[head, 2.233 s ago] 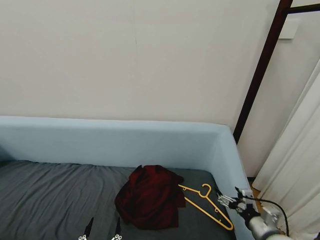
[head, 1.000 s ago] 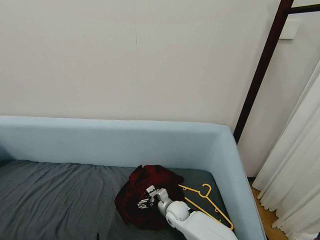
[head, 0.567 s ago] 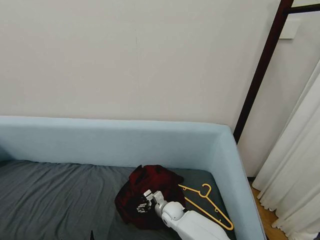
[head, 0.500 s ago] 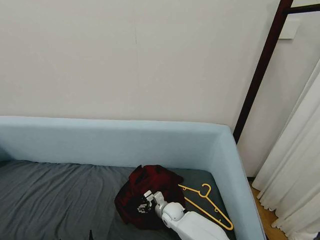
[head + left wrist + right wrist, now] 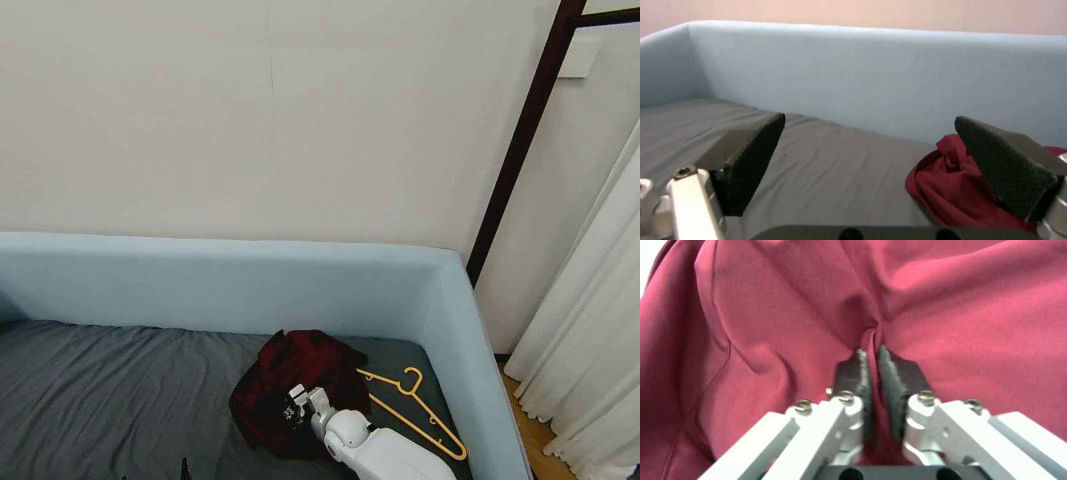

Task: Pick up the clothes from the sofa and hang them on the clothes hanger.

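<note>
Two ribbed pads [image 5: 855,372] of the right gripper [image 5: 870,357] are pressed together on a raised fold of the red clothes [image 5: 960,315], with a thin ridge of cloth trapped between them. Pinching a crease rather than flat cloth looks like the surest way to get a hold that can lift the whole bundle. In the head view this gripper sits in the lower middle of the frame, on the middle of the crumpled heap, and its white arm [image 5: 390,455] enters from the bottom edge.

The left gripper [image 5: 868,135] hangs over the sofa [image 5: 827,175] seat with its pads spread wide and nothing between them. It seems parked clear of the grasp yet near enough to help.

Just right of the clothes, lower right of centre in the head view, the yellow hanger [image 5: 385,380] lies flat on the seat. It is close at hand for the hanging step, which is not yet begun.

Beyond it the sofa's pale blue backrest crosses the frame, then comes the bare wall [image 5: 250,120]. A dark upright post [image 5: 520,150] climbs the upper right, probably part of a clothes rail.
</note>
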Controlling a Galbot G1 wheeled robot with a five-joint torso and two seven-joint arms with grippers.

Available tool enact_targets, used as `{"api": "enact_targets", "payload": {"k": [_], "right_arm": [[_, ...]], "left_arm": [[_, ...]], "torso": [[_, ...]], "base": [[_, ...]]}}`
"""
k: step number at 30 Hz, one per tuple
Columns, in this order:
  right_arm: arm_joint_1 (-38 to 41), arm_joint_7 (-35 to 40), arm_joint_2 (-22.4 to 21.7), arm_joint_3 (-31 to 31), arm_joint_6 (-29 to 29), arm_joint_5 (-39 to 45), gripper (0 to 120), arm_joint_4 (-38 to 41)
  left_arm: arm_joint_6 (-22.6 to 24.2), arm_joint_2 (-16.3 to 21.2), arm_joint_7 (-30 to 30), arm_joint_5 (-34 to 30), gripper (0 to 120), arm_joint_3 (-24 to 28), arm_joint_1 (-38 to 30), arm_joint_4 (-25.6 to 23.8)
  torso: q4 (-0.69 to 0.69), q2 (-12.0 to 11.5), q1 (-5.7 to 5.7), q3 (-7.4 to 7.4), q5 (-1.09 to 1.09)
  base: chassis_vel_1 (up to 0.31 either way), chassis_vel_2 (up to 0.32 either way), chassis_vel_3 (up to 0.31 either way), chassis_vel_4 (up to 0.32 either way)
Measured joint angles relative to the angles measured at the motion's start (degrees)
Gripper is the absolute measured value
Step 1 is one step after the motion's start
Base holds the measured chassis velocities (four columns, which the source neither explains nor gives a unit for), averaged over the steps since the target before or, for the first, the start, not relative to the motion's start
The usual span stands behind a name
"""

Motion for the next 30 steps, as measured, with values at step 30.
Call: {"api": "enact_targets", "payload": {"k": [30], "right_arm": [[5.48,12.39,-12.82,8.54,-3.78,17.41,0,36.61]], "left_arm": [[-0.27,-0.87,-0.26,0.15,100,1.10,-0.73,1.21]], "torso": [[-0.01,0.00,0.00,0.00,0.00]], "base": [[0.000,0.000,0.000,0.000]]}}
